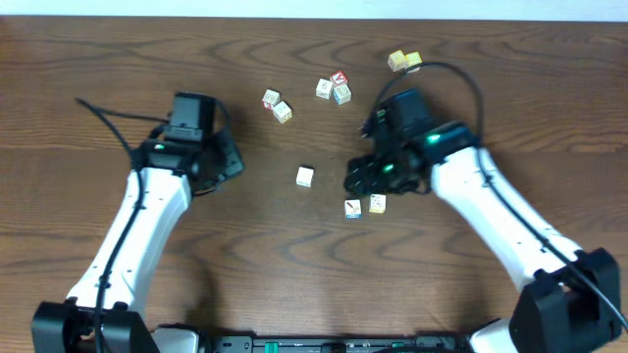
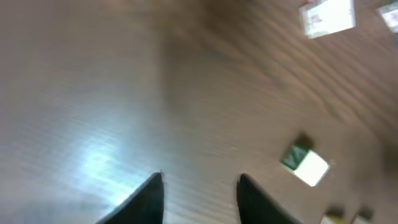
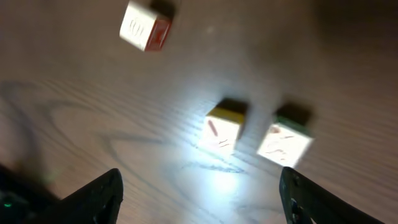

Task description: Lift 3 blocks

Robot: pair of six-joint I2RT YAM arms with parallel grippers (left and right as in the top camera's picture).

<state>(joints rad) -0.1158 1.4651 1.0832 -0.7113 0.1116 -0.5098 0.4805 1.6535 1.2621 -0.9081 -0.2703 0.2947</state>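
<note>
three small whitish blocks rest flat on the wooden table (image 1: 118, 59), none of them lifted. the plain white block (image 1: 305, 176) sits alone near the middle, between my two arms. the blue-edged block (image 1: 352, 209) and the yellowish block (image 1: 377, 204) lie just beside each other, nearer my base and to the right of the lone one; as far as i can tell a narrow gap runs between them.

my right gripper (image 3: 200, 183), seen from overhead, is just beyond that pair on the side away from my base. its fingers (image 3: 99, 199) stand wide apart with only bare, brightly lit wood between them, so it has hold of nothing.

my left gripper (image 2: 200, 186) is well apart from all three blocks, off to the left of the lone white one. its fingers (image 2: 146, 199) are parted a moderate way, table shows in the gap, and nothing is gripped. both wrist views are blurred.

farther back on the table sit other cubes. a pair (image 1: 277, 105) lies close together, and to its right is a cluster with a red-topped cube (image 1: 339, 78). a pale yellow pair (image 1: 404, 62) sits near the far edge, just beside the black cable (image 1: 461, 74) that loops off my right arm.
</note>
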